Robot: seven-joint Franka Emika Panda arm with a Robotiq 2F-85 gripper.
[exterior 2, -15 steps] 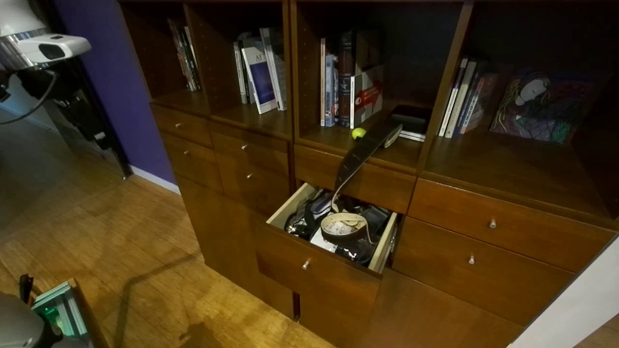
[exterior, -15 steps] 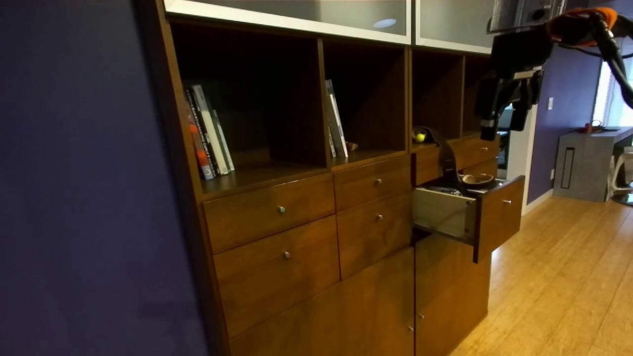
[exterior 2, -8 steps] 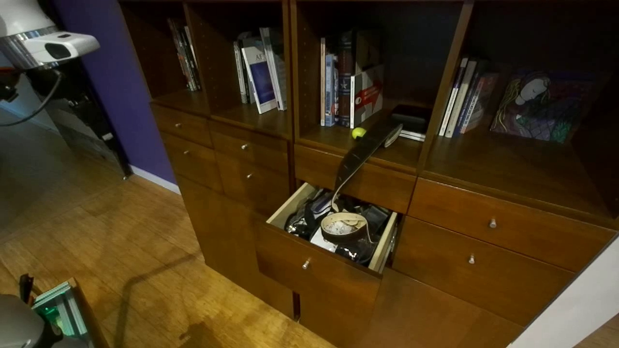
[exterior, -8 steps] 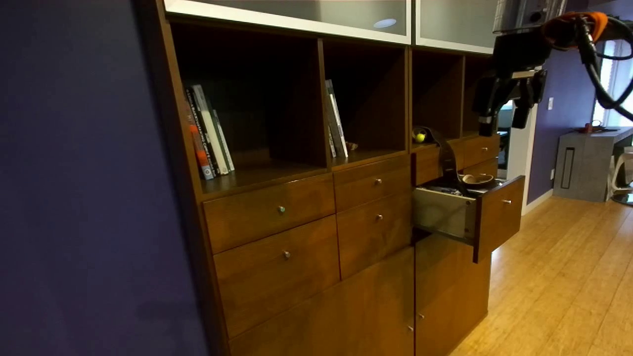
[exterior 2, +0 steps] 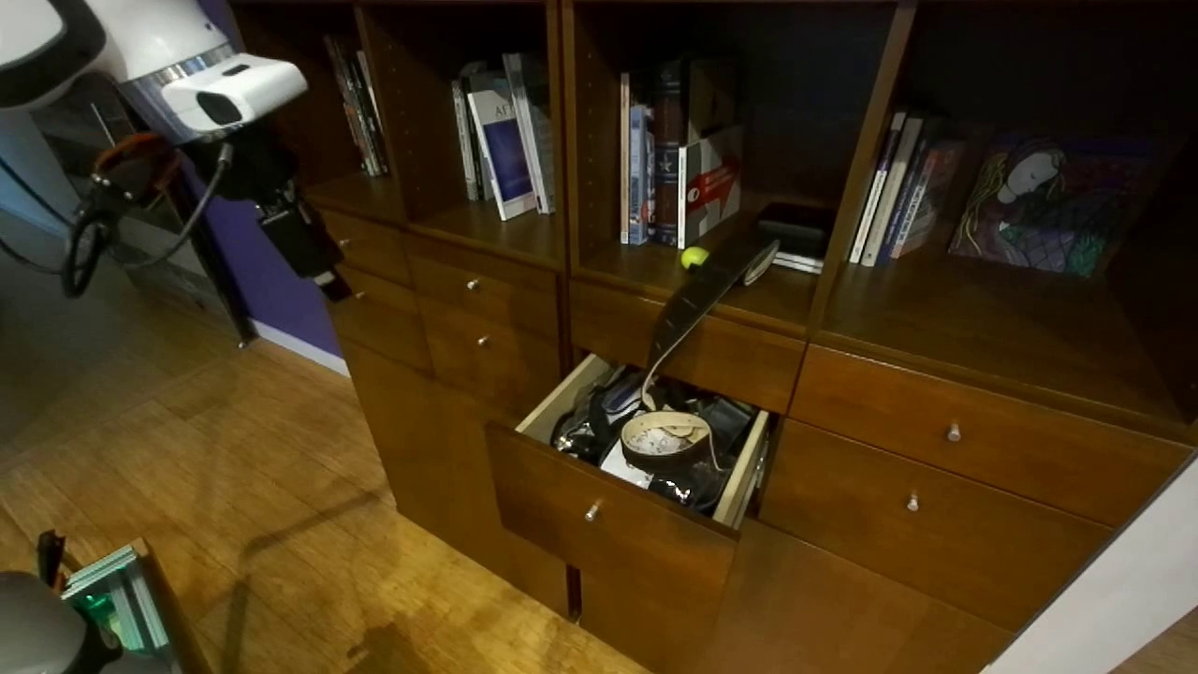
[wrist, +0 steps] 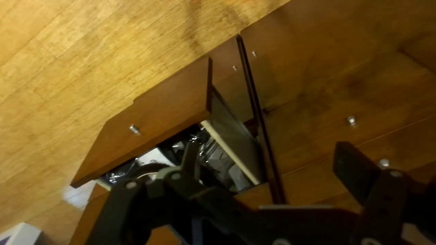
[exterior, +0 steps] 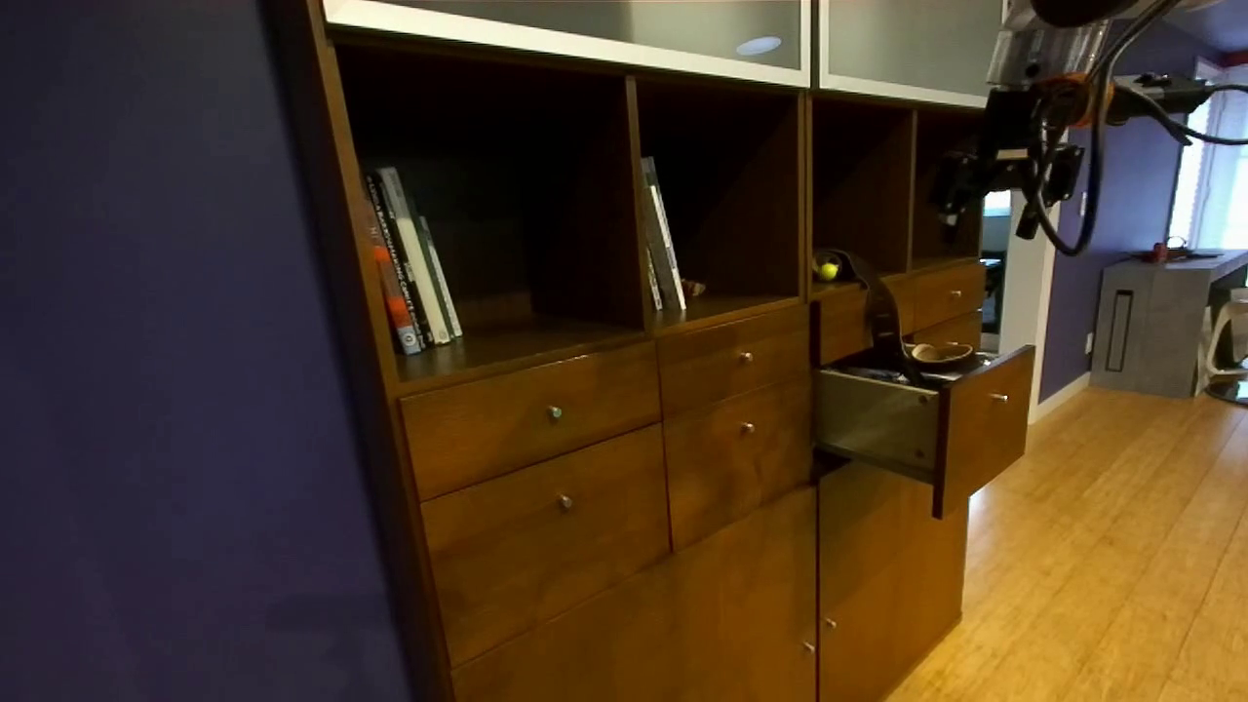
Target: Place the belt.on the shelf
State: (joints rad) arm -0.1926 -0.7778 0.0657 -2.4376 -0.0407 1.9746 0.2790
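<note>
Over the front edge of the shelf (exterior 2: pixel 625 266), the belt (exterior 2: pixel 697 295) is arching down into the open drawer (exterior 2: pixel 636 524) below. Its upper end is reaching inside near the yellow-green ball (exterior 2: pixel 693 257); whether that end is lying flat or standing off the wood, the views are leaving unclear. Lower down, a coil (exterior 2: pixel 657 459) with a pale inner side, apparently part of the same belt, is sitting on the clutter (exterior 2: pixel 606 410) inside the drawer. By my reading, the task is standing about halfway: one end is already occupying the shelf, while the rest is awaiting its lift. Well apart from the belt, the end effector (wrist: pixel 267 153) is hanging with its jaws spread wide, pinching nothing. Remaining work is probably involving a grasp on the coil and raising it onto the shelf; otherwise the drawer side may be dragging the belt down.
</note>
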